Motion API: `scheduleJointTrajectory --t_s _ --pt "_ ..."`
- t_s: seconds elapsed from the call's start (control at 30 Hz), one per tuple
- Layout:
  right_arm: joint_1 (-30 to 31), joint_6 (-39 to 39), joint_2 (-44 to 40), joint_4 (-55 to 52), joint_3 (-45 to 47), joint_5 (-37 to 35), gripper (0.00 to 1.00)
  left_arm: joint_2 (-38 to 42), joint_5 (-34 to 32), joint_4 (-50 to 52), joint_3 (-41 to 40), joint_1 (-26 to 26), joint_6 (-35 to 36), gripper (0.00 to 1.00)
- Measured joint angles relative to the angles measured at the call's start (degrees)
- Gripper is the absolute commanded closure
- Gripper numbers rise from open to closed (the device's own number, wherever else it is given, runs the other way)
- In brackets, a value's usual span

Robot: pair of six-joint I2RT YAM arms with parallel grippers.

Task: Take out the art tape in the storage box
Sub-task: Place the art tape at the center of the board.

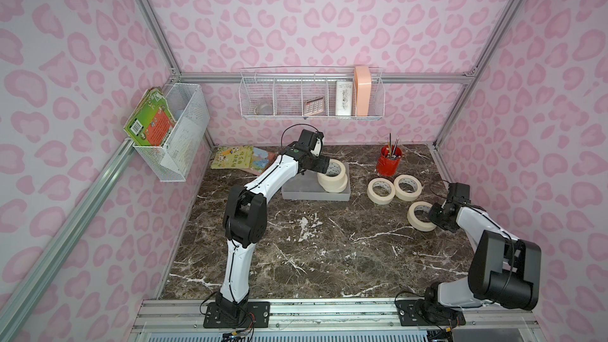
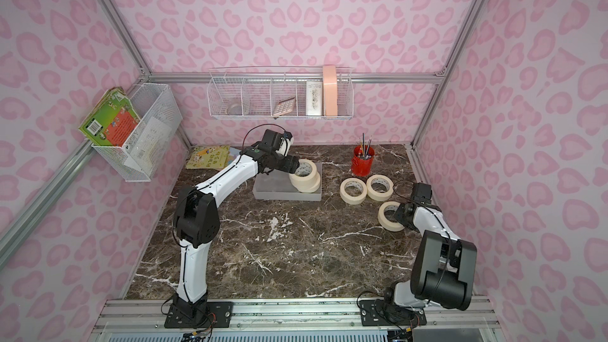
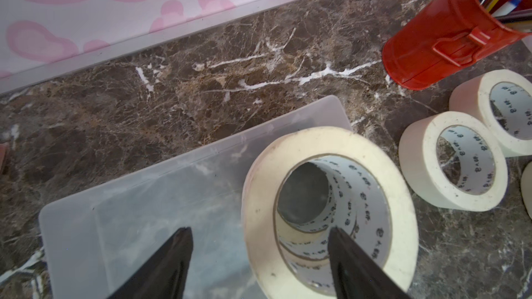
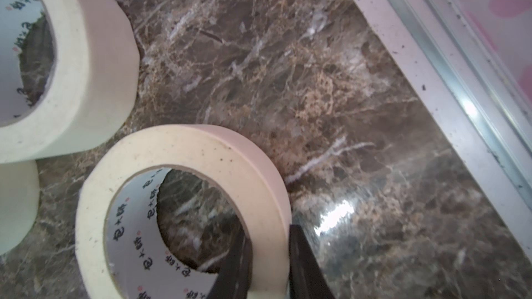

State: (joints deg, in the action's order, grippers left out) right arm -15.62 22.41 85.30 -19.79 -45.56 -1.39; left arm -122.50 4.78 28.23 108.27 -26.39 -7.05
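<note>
The storage box (image 1: 302,194) (image 3: 138,197) is a shallow grey tray at the back of the table. A stack of three art tape rolls (image 1: 339,180) (image 2: 309,182) fills its right end. My left gripper (image 1: 324,167) (image 3: 259,230) is open over the top roll (image 3: 331,142). One finger is inside its core; the other is outside, clear of its wall. Right of the box, two rolls (image 1: 381,191) (image 1: 408,187) lie flat on the table. My right gripper (image 1: 434,218) (image 4: 269,234) is shut on the wall of a third roll (image 1: 419,215) (image 4: 184,145) near the right edge.
A red cup (image 1: 390,161) (image 3: 440,41) of brushes stands behind the loose rolls. Picture books (image 1: 237,157) lie at the back left. White wire baskets hang on the back wall (image 1: 312,93) and the left wall (image 1: 177,146). A metal rail (image 4: 449,87) runs close by the right gripper.
</note>
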Motion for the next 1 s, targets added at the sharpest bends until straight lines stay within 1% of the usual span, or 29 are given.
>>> scheduleJointTrajectory --t_s 0.23,0.27,0.3,0.33,0.37,0.4,0.43,0.47,0.6,0.73,0.87,0.97,1.0 --pt "5.55 0.22 8.52 5.62 -6.25 -1.84 1.0 0.11 -0.92 0.5 -0.92 0.22 0.33 0.21" --pt "6.21 0.22 9.16 5.81 -6.91 -2.03 0.98 0.11 -0.92 0.55 -0.92 0.22 0.35 0.21" --pt "6.56 0.26 9.44 5.84 -7.28 -2.01 0.87 0.11 -0.92 0.57 -0.92 0.22 0.35 0.21" --pt "6.86 0.28 9.46 5.77 -7.5 -2.08 0.72 0.11 -0.92 0.57 -0.96 0.22 0.35 0.21" --pt "7.19 0.37 9.11 5.4 -7.56 -2.58 0.61 0.11 -0.94 0.57 -1.03 0.22 0.35 0.21" --pt "7.45 0.55 8.39 4.68 -7.56 -3.3 0.54 0.11 -0.94 0.59 -1.05 0.22 0.39 0.21" --pt "7.72 0.63 7.15 3.63 -7.65 -4.55 0.49 0.11 -0.96 0.68 -1.05 0.22 0.61 0.21" --pt "7.85 0.28 5.57 2.64 -7.89 -6.08 0.46 0.11 -0.96 0.81 -1.05 0.24 0.83 0.21" --pt "9.42 -0.22 -1.4 -1.29 -9.53 -11.23 0.44 0.11 -0.96 1.03 -1.05 0.22 1.01 0.21" --pt "13.29 -1.66 -6.27 -4.33 -11.54 -11.63 0.44 0.11 -0.94 1.01 -1.05 0.24 1.01 0.22" --pt "18.49 -2.58 -6.86 -7.28 -13.88 -10.95 0.45 -0.13 -0.87 0.98 -0.9 0.17 1.01 0.23" --pt "22.21 -2.75 -6.29 -8.98 -15.63 -10.05 0.45 -1.16 -0.72 1.36 -0.09 0.02 0.98 0.27" --pt "23.63 -2.78 -6.08 -9.49 -16.28 -9.81 0.46 -1.6 -0.68 1.42 0.24 0.0 0.96 0.31"
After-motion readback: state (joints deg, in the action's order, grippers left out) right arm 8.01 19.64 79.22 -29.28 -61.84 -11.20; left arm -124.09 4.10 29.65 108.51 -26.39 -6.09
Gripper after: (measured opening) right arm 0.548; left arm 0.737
